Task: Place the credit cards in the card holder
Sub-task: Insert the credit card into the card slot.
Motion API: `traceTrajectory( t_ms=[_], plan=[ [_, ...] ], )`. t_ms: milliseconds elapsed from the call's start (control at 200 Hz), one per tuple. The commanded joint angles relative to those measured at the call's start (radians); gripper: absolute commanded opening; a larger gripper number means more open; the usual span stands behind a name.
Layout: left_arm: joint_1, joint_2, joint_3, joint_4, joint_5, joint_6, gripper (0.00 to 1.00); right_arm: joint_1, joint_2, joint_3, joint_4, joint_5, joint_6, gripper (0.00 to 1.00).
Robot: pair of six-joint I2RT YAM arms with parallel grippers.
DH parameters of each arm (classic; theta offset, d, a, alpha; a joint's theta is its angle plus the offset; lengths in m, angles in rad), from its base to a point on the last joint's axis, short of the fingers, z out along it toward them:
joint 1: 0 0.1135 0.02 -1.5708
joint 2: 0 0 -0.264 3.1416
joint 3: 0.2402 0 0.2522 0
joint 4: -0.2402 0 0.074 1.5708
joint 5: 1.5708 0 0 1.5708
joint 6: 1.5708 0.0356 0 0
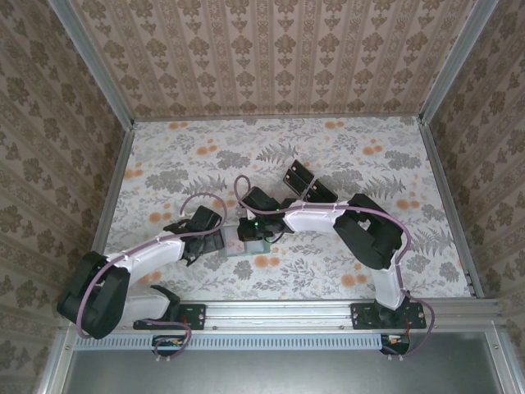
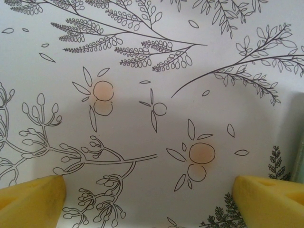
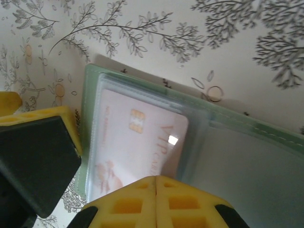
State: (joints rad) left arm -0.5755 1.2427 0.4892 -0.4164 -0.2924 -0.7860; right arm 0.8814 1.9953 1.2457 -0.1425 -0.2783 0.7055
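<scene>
The card holder (image 3: 247, 156) lies open on the flowered table, sage green with clear inner sleeves. One pale pink credit card (image 3: 137, 137) with a gold chip sits inside its left sleeve. My right gripper (image 3: 156, 183) is shut, its yellow fingertips pressed together over the card's near edge, and nothing shows between them. In the top view the card holder (image 1: 264, 245) lies between the two arms, under my right gripper (image 1: 256, 227). My left gripper (image 2: 149, 199) is open over bare cloth just left of the holder, nothing between its fingers (image 2: 33, 197).
A clear stand with black blocks (image 1: 299, 176) sits behind the right arm on the table (image 1: 369, 164). A yellow-and-black finger (image 3: 38, 142) of the left gripper stands close against the holder's left edge. Patterned walls close in the table on three sides.
</scene>
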Motion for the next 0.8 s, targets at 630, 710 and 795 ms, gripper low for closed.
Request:
traceTrajectory(
  t_ms=[630, 710, 795],
  plan=[
    [-0.007, 0.008, -0.021, 0.02, 0.018, -0.011, 1.0, 0.004, -0.104, -0.041, -0.061, 0.036, -0.043, 0.09],
    [-0.007, 0.006, -0.023, 0.021, 0.019, -0.012, 1.0, 0.004, -0.096, -0.051, -0.064, 0.045, -0.043, 0.08],
    [-0.009, 0.008, -0.023, 0.024, 0.018, -0.011, 1.0, 0.004, -0.082, -0.06, -0.057, 0.044, -0.037, 0.08]
  ],
)
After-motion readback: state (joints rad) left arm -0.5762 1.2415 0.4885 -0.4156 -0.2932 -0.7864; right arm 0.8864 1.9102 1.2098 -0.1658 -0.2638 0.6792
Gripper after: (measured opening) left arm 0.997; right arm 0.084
